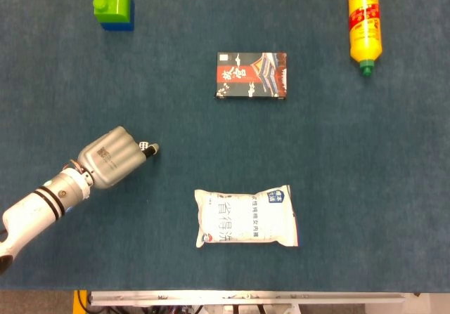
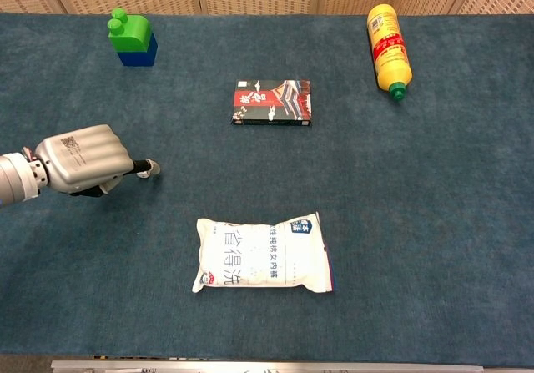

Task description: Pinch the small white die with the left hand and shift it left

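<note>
Green-blue block, dark box, yellow bottle, white pouch

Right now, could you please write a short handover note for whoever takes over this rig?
Left hand: low over the left side of the blue table, fingers curled, the small white die at its fingertips, apparently pinched; contact itself is hard to confirm.
Right hand: not in either view.
Die: left of the white pouch and below-left of the dark box.
Done: the reach and, it seems, the pinch.
Left: carry the die left, set it down, release.
</note>
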Available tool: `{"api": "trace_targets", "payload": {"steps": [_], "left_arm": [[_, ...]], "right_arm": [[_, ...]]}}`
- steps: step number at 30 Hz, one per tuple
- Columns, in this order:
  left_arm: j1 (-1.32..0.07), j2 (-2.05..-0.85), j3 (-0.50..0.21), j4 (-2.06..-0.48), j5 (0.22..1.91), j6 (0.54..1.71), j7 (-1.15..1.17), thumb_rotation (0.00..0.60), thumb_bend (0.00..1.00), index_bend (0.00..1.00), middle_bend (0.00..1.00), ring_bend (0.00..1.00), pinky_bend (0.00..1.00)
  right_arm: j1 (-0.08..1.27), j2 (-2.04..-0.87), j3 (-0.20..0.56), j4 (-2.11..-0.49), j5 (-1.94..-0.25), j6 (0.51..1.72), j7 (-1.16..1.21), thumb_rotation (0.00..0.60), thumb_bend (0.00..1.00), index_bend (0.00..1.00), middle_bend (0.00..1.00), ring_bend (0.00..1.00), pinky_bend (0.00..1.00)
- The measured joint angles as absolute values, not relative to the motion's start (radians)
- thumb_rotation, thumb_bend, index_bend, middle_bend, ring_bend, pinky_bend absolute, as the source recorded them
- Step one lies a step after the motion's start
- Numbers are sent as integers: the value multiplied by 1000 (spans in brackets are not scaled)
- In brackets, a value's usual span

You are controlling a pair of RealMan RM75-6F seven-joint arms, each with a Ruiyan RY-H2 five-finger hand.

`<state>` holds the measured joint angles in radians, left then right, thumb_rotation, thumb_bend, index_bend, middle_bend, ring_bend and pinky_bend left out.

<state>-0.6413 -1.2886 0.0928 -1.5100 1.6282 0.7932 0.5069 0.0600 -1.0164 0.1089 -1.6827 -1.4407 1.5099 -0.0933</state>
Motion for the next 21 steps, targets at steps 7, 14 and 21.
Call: {"api": "trace_targets", "payload": {"steps": [7, 14, 21], "left_arm": [[-641, -1291, 102, -1508, 1621, 800, 517, 600, 914, 185, 1000, 924, 1000], [-639, -1292, 108, -1499, 1619, 810, 508, 600, 914, 185, 1000, 924, 1000], [-633, -1288, 119, -1489, 1617, 823, 495, 600, 915, 185, 1000, 924, 1000]], "right_arm": [[61, -1017, 108, -1683, -1441, 1508, -96, 600, 475, 358, 391, 366, 469], [61, -1018, 108, -1681, -1440, 1506, -97, 600, 475, 358, 391, 366, 469], [63, -1021, 107, -1680, -1438, 1502, -102, 600, 475, 358, 391, 366, 469]]}}
